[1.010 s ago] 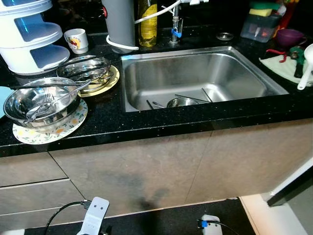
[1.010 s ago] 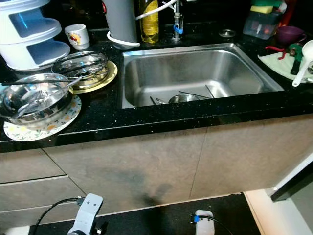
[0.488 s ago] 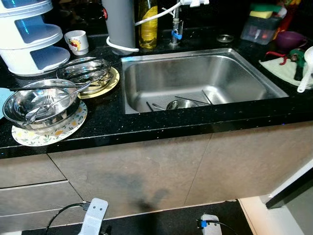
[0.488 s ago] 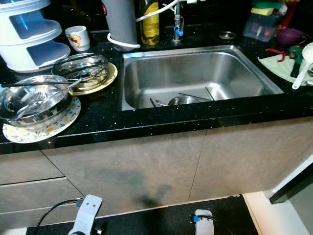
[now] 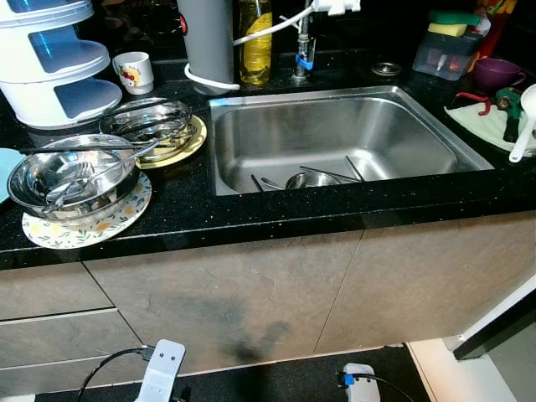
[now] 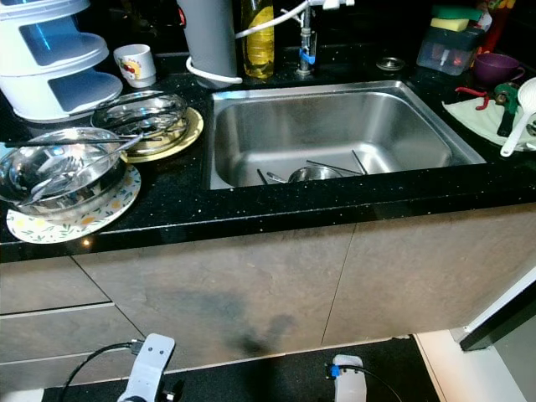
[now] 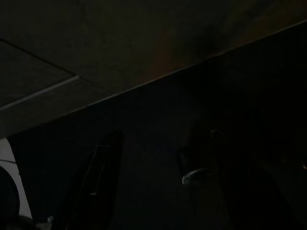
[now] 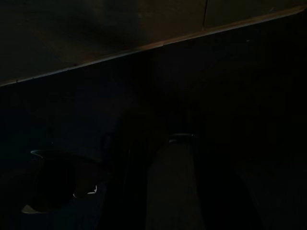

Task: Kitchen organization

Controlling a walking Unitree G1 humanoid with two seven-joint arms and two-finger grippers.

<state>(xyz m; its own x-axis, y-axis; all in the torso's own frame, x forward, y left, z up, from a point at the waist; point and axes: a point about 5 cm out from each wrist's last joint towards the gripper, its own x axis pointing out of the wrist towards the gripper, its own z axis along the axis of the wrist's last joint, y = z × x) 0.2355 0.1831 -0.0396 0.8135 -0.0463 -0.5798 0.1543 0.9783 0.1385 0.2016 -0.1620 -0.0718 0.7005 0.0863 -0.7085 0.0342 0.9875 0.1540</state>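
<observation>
I am looking down at a black speckled countertop [image 5: 276, 209] with a stainless steel sink [image 5: 335, 134] set into it. In the sink basin lie a small steel bowl [image 5: 311, 178] and several thin utensils [image 5: 331, 173], their long axes running roughly across the basin near its front wall. To the robot's left of the sink, a large steel mixing bowl [image 5: 71, 177] sits on a floral plate [image 5: 84, 228], with utensils resting inside it, their handles pointing toward the sink. Just behind it a glass dish [image 5: 146, 120] rests on a yellow plate [image 5: 180, 146]. Farther back stand a white tiered rack [image 5: 54, 71], a small mug [image 5: 134, 71], a grey cylinder [image 5: 205, 42], a bottle of yellow liquid [image 5: 255, 42] and the tap [image 5: 301, 50]. On the right side are a purple bowl [image 5: 496, 71], a clear container with sponges [image 5: 448, 46] and a white ladle [image 5: 526, 121] on a cloth. Both arms hang low before the grey cabinet fronts [image 5: 251, 293], well below the counter and well apart from the dishes. The left gripper [image 7: 148, 187] and right gripper [image 8: 148, 177] appear as dark shapes in their wrist views; I cannot tell whether either is spread or pressed together.
</observation>
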